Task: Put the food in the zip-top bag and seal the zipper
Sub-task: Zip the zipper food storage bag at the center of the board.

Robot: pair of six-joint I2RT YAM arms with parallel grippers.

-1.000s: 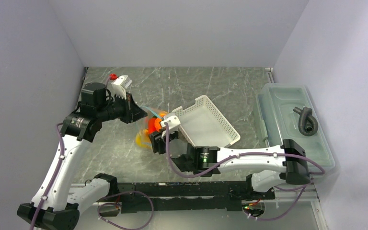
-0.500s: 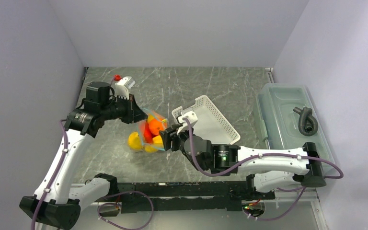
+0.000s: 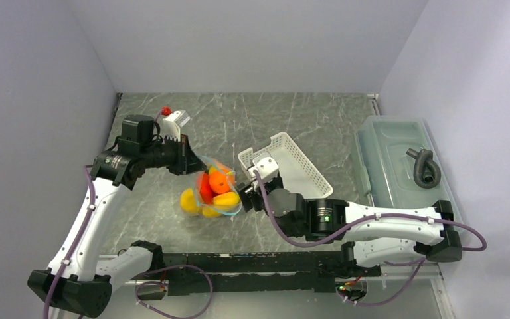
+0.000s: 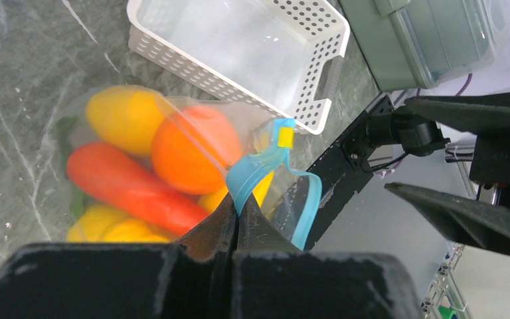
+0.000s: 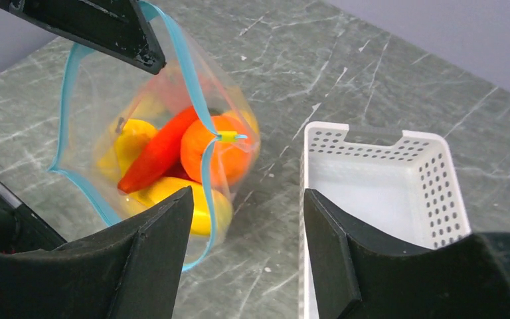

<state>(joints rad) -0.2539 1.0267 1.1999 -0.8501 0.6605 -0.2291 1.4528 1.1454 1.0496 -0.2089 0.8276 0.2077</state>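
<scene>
The clear zip-top bag (image 3: pixel 214 194) lies left of centre, filled with the food: an orange (image 3: pixel 220 180), a carrot (image 3: pixel 205 189) and yellow pieces (image 3: pixel 188 201). My left gripper (image 3: pixel 191 159) is shut on the bag's teal-blue zipper (image 4: pixel 260 167) at the mouth and holds that edge up. In the right wrist view the mouth gapes open around the food (image 5: pixel 207 154), the zipper (image 5: pixel 199 109) looping round it. My right gripper (image 3: pixel 244 197) is open and empty, just right of the bag; in its own view (image 5: pixel 247 199) it stands between bag and basket.
A white perforated basket (image 3: pixel 313 174) stands empty right of the bag, also in the right wrist view (image 5: pixel 438 179). A translucent lidded bin (image 3: pixel 398 146) with a grey hose piece (image 3: pixel 425 166) on its lid sits at the right edge. The small red-and-white object (image 3: pixel 170 114) at the back left is part of my left arm.
The right gripper opened wider and drew back to the right. The bag with its food sank lower onto the table, still held by the left gripper.
</scene>
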